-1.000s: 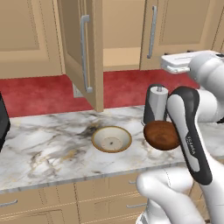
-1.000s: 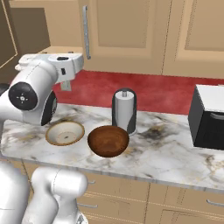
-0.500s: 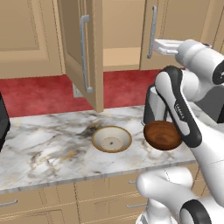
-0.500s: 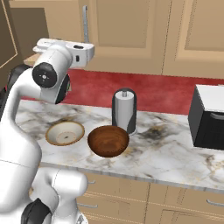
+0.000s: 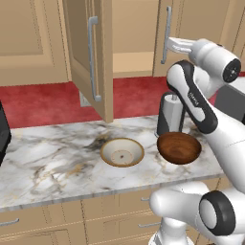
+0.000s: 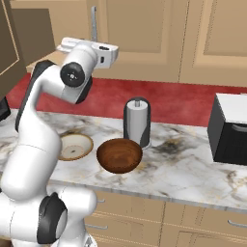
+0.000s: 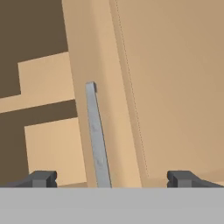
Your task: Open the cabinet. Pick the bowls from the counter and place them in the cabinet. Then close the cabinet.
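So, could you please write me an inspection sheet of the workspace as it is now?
Surface: marble counter, both bowls resting on it.
Job's things: cabinet, left door swung open, right door shut; cream bowl and wooden bowl side by side, apart.
Clutter: grey canister behind the wooden bowl; black appliance at the counter's right.
Grippers: gripper open, raised at the right door's handle, not holding it.
Cables: nothing seen.
Surroundings: red backsplash, tan drawers below.

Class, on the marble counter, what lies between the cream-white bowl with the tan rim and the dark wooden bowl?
Nothing: bare marble counter separates the cream-white bowl from the dark wooden bowl, as the left base view shows.
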{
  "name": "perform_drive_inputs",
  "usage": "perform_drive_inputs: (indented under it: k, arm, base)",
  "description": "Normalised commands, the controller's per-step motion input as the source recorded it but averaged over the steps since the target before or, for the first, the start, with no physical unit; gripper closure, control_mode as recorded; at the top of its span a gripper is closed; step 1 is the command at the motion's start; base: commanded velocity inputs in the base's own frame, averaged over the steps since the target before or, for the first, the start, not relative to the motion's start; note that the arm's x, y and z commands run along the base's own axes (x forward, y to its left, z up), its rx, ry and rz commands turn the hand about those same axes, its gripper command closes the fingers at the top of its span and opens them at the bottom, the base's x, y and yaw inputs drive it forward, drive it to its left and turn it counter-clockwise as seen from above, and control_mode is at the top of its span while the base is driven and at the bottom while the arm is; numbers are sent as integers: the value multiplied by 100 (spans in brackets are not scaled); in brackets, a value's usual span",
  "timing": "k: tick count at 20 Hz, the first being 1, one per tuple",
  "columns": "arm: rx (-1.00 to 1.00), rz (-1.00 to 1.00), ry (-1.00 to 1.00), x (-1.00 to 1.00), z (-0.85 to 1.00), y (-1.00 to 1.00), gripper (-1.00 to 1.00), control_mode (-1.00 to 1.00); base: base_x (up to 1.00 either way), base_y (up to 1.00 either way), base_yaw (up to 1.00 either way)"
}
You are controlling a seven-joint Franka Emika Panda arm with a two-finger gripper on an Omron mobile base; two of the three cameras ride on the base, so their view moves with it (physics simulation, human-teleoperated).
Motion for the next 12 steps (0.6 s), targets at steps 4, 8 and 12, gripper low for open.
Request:
perform_drive_inputs:
  k: [4,8,12]
  arm:
    - [-3,0,0,15,-4,0,-100,-100]
    - [-16,0,0,-4,-20,10,-100,-100]
    - [-12,0,0,-1,-9,14,-100,-100]
  base:
    - [0,0,0]
    - [0,0,0]
    - [0,0,0]
